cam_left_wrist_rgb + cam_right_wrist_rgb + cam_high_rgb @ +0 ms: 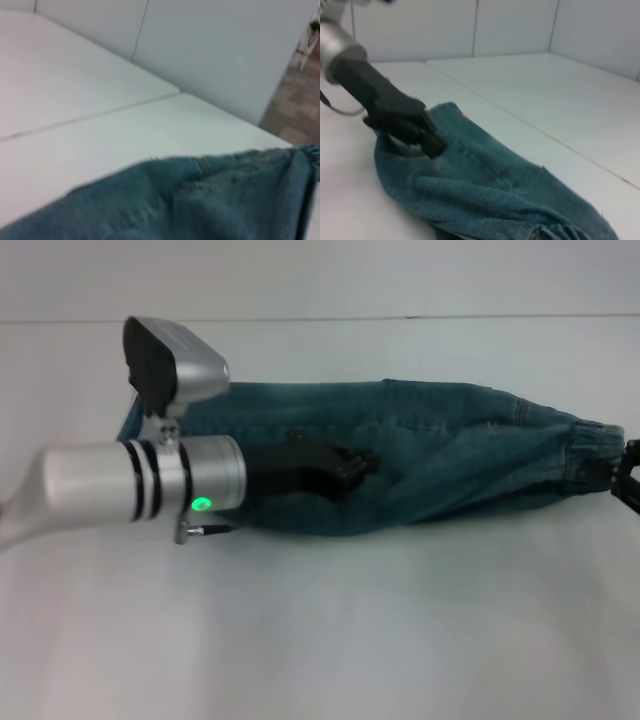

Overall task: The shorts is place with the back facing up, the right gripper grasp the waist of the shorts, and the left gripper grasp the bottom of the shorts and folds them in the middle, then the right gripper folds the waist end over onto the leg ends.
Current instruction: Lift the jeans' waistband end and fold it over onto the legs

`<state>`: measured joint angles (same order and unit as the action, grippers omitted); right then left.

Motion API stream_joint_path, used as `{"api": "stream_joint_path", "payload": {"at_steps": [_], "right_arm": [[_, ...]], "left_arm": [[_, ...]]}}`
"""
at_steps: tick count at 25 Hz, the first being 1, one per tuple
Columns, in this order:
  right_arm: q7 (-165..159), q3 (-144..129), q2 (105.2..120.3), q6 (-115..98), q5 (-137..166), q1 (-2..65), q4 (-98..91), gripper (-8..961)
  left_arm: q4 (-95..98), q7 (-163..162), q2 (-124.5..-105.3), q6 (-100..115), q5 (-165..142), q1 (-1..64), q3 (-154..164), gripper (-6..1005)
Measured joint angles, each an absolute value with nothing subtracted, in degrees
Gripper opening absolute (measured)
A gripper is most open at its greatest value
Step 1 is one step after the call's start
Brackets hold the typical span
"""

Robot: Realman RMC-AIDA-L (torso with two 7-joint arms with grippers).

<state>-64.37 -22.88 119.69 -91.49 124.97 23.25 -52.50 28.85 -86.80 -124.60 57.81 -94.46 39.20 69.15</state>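
Note:
The blue denim shorts [430, 465] lie folded lengthwise into a long strip across the table, leg ends at the left and the elastic waist [590, 455] at the right. My left gripper [355, 468] hovers over the middle of the strip, pointing toward the waist; it also shows in the right wrist view as the left gripper [427, 137] just above the denim [485, 185]. My right gripper [628, 480] sits at the right edge of the head view, shut on the waist end. The left wrist view shows only the shorts' upper fold [200, 200].
The white table [320, 630] spreads wide in front of and behind the shorts. A seam [400, 317] runs across the table behind the shorts. White wall panels [510, 25] stand beyond the table's far edge.

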Motion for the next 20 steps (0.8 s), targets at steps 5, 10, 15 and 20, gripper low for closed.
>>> {"api": "stream_joint_path", "payload": {"at_steps": [5,10,15,20], "right_arm": [[-67.73,-23.46,119.80,-96.25,123.14,23.83,-58.51,56],[-71.80,-26.40,119.79,-98.95,120.54,24.62,-65.15,55],[-73.25,-28.80,119.40,-98.06,119.96,27.45,-67.97,50],[-71.98,-31.42,119.07,-95.03,120.12,31.78,-67.60,51]], "left_arm": [[24.27,-80.07,-124.61,52.54,-80.35,39.66,77.27,143],[21.09,-77.05,-124.62,48.69,-70.44,39.63,83.21,17],[20.52,-75.42,-124.63,47.32,-62.54,38.57,90.40,5],[21.22,-74.98,-124.63,47.71,-57.66,36.97,96.58,5]]}}
